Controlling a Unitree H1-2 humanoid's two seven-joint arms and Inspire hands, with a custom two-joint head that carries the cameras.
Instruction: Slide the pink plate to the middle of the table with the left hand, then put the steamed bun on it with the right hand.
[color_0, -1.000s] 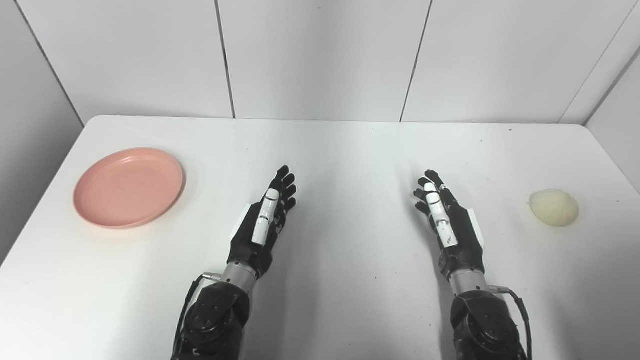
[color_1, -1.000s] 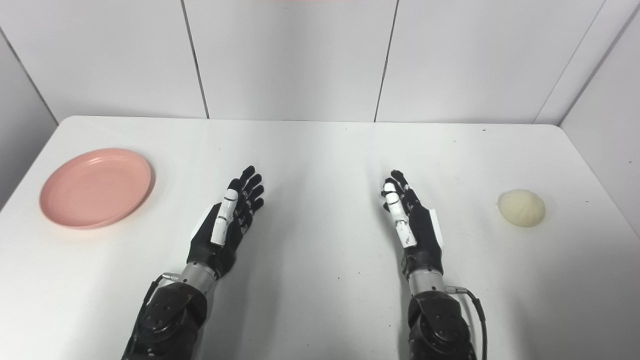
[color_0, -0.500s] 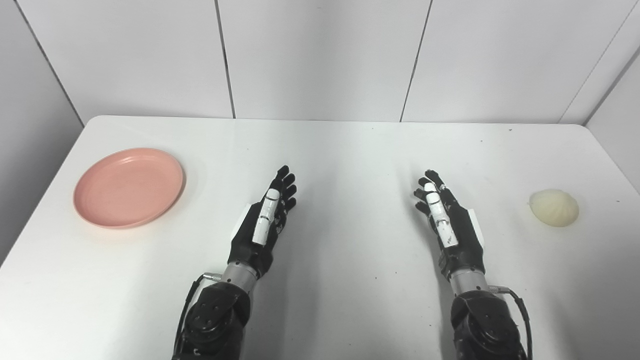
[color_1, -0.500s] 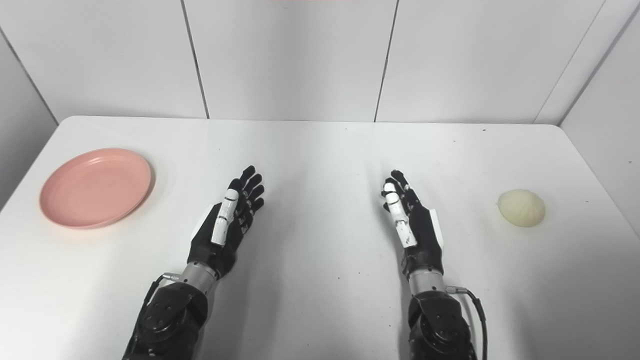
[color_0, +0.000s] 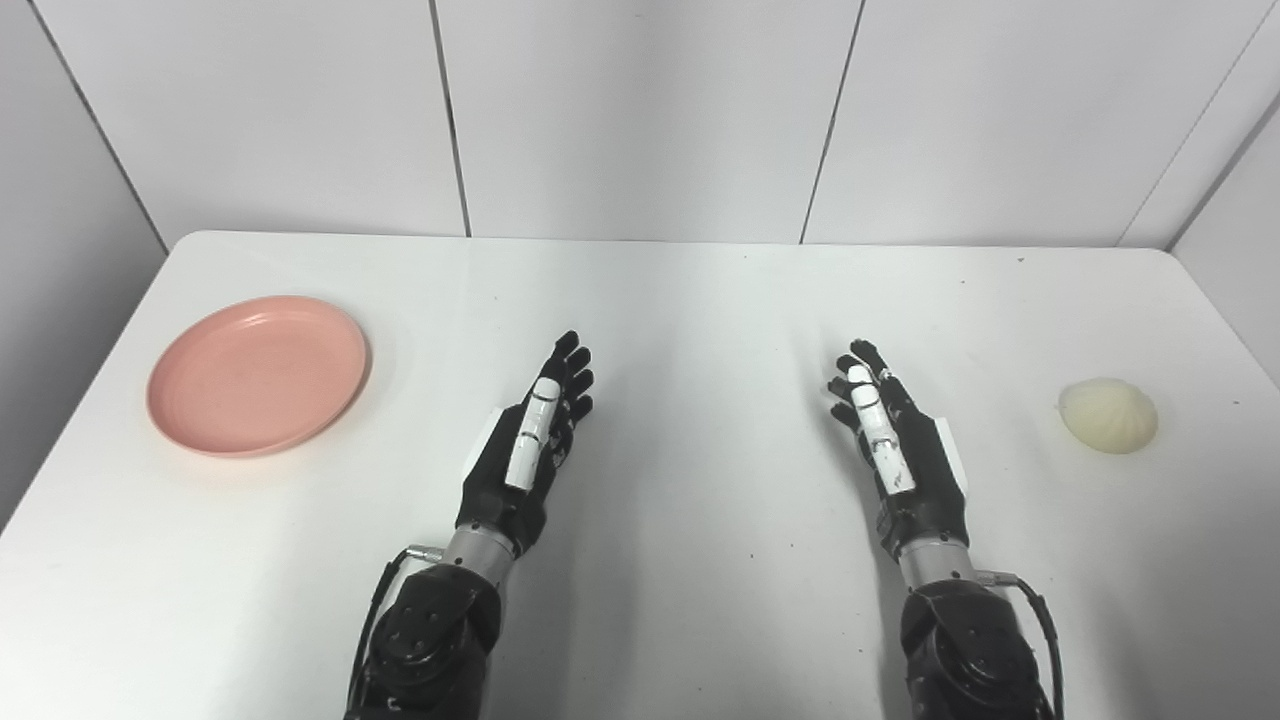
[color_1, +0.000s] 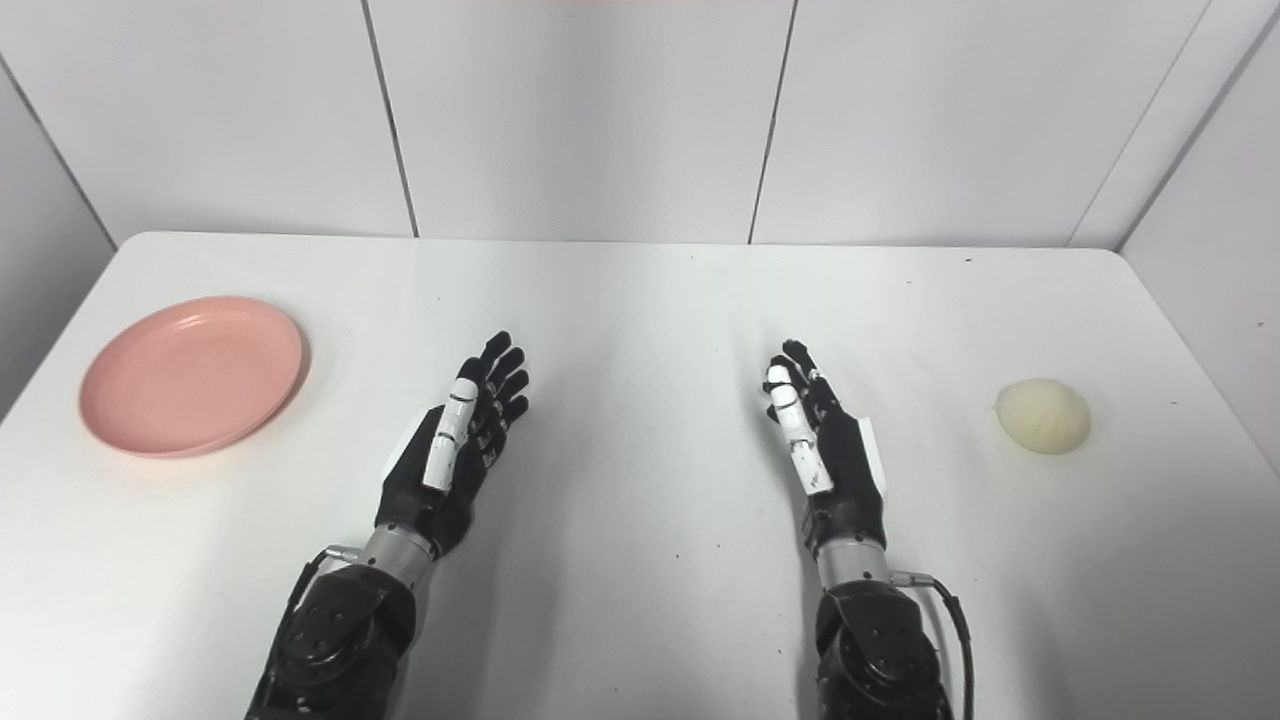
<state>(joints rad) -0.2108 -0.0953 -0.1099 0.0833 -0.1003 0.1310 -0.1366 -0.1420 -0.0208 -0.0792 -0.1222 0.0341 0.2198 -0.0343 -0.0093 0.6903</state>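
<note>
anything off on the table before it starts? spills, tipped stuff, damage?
Nothing stands out. The plate sits flat and empty near the table's left edge; the bun lies whole near the right edge. The left robot hand and right robot hand are open, holding nothing. Only a few tiny dark specks on the tabletop.

Both views are bright and evenly lit, with soft, diffuse light that seems to come from above and washes the white table (color_0: 700, 300) almost to glare in its middle. Shadows are faint and short: a pale one hugs the near rim of the pink plate (color_0: 258, 373), and a soft grey one lies under the steamed bun (color_1: 1043, 415). Focus is sharp throughout, with slight dimming toward the lower corners.
</note>
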